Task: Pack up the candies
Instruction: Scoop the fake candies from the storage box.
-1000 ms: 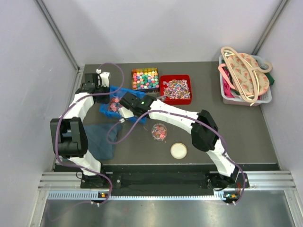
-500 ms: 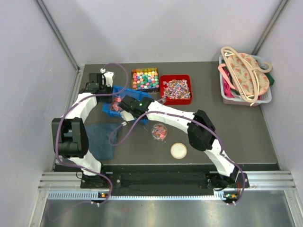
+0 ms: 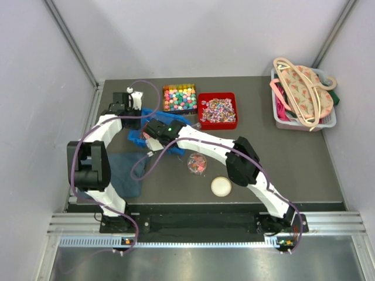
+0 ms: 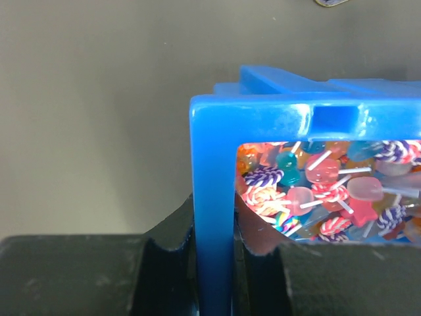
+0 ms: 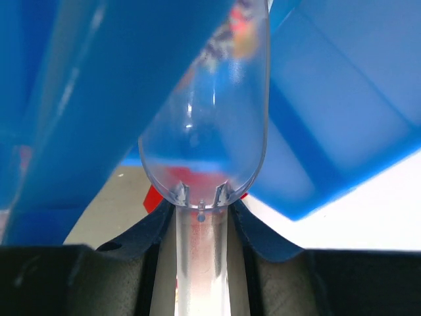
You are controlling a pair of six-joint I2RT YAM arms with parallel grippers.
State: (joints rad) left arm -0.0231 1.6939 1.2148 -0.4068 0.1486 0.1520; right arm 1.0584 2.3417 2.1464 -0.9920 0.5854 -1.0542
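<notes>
A blue bin holds candies, which are pink, red and swirled sweets on sticks. My left gripper is shut on the bin's wall at its far left corner. My right gripper is shut on the handle of a clear plastic scoop and reaches into the blue bin. Whether the scoop holds candy is unclear. A small clear round tub with some candies in it stands in front of the bin. A tray of multicoloured puffy shapes and a red tray of twist-wrapped candies stand behind.
A round cream lid lies near the front, right of centre. A dark blue cloth lies at the front left. A grey basket with a patterned bag stands at the back right. Side walls close in the table.
My right gripper with the scoop has moved a little down, further into the blue bin. My left gripper has shifted slightly with the bin's edge.
</notes>
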